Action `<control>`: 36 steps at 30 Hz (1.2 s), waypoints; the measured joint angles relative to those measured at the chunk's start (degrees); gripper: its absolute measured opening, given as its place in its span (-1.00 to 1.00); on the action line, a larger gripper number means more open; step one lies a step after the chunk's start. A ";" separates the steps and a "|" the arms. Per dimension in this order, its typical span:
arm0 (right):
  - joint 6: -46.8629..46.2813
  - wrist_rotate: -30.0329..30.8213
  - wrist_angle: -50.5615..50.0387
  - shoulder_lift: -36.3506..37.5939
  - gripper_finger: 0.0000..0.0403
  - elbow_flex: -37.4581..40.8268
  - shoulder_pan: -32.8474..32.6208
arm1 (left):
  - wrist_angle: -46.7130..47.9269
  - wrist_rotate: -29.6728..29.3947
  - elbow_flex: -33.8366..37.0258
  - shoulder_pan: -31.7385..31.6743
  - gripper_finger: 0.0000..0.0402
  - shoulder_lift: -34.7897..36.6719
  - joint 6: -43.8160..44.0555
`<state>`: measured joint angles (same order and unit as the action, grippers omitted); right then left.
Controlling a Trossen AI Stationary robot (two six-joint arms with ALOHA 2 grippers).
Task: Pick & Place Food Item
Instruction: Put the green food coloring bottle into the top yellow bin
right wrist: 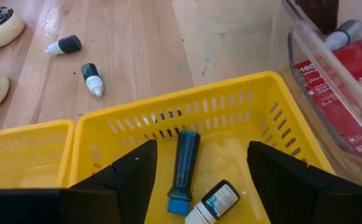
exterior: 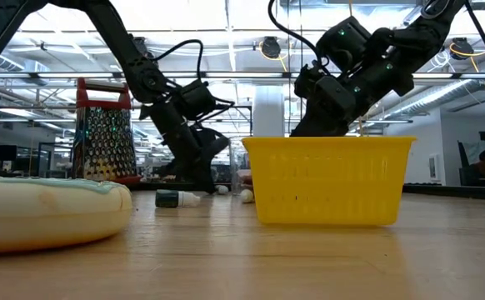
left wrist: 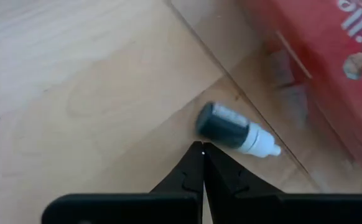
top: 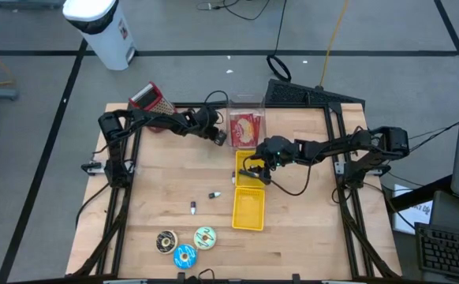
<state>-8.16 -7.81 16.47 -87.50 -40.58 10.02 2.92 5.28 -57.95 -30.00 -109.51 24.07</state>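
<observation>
1. Doughnuts [top: 185, 246] lie nearest the camera, at the table's [top: 308, 237] six o'clock edge.
2. Right gripper [right wrist: 199, 171], fingers wide, hovers over the yellow basket [top: 248, 207], holding nothing.
3. Left gripper [top: 220, 137], fingers pressed together and empty, sits at eleven o'clock from the basket.
4. Inside the basket lie a small bottle and a marker.

Bright ceiling lights behind the low view darken the arms to silhouettes, the near doughnut [exterior: 47, 212] blurs, and the surface [top: 166, 181] is evenly lit.
</observation>
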 joint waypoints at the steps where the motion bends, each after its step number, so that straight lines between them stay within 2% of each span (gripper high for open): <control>1: 0.00 0.04 -0.01 0.00 0.18 0.00 0.00 | 0.18 0.93 0.00 0.13 -0.98 0.00 -0.71; 4: -0.02 0.14 -0.08 0.00 0.18 0.00 0.02 | 0.15 2.19 0.00 0.77 -0.99 0.30 -2.02; 7: 0.00 0.11 -0.11 0.00 0.18 0.00 0.02 | 0.85 0.12 0.02 1.42 -0.98 0.80 -5.53; 12: -0.15 -1.07 -0.63 -0.09 0.18 0.00 -0.02 | 7.50 -0.56 0.11 1.48 -0.99 3.93 -7.51; 17: -0.07 -2.53 -0.33 -0.09 0.18 0.00 0.00 | 9.04 -5.83 0.11 1.65 -0.96 8.12 -11.48; 21: 0.02 -2.93 -0.07 -0.09 0.18 0.00 0.00 | 8.45 -11.46 0.11 1.82 -0.96 10.16 -18.55; 24: 0.04 -2.93 -0.07 -0.09 0.18 0.00 0.00 | 9.58 -11.78 0.09 1.92 -0.95 10.21 -28.04; 27: 0.02 -2.97 -0.09 -0.09 0.18 0.00 0.00 | 12.05 -11.43 0.11 2.14 -0.93 10.21 -32.76; 30: 0.02 -3.11 -0.21 -0.09 0.18 0.00 0.00 | 16.09 -9.94 0.10 2.40 -0.79 10.58 -35.91; 33: 0.17 -4.69 -0.31 -0.09 0.18 0.00 0.02 | 17.70 -9.77 0.04 2.67 -0.56 11.02 -37.94; 36: 0.85 -6.05 -0.04 -0.09 0.18 0.00 0.02 | 19.32 -10.19 0.11 2.85 -0.33 10.93 -47.36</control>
<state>-7.31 -13.87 16.43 -87.59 -40.58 10.04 22.24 -4.90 -57.84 -27.15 -98.59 -23.29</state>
